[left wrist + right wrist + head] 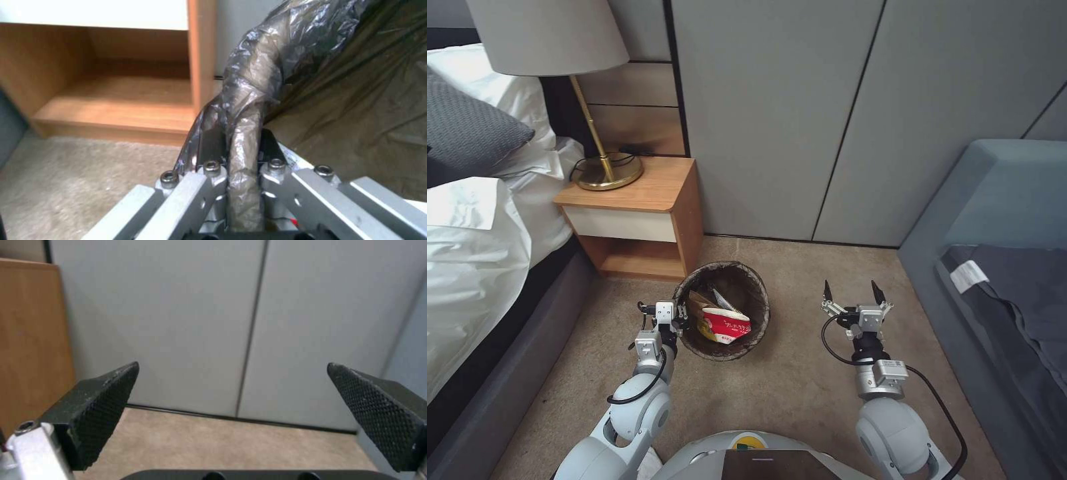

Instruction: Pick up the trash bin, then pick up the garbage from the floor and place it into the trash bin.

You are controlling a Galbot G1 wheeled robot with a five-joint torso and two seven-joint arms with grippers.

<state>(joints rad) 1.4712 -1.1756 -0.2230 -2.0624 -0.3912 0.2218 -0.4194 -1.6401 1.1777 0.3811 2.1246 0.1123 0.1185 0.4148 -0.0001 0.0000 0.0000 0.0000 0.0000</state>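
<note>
Trash bin (722, 311), round and lined with a crinkled dark bag, is being held up at twelve o'clock from my base above the short-pile beige floor (800, 380), just beside the wooden nightstand (634, 220). I'm seeing my left gripper (242, 146) clenching the bag-wrapped rim at the bin's nine o'clock; the glossy film is bunching between its fingers and hiding the pads. Garbage (725, 325), a crushed red-and-white carton, is lying inside, with paler scraps behind it that are hard to make out. My right gripper (854, 293) is hovering at two o'clock, released, its knurled black fingertips (102, 406) spread wide.
</note>
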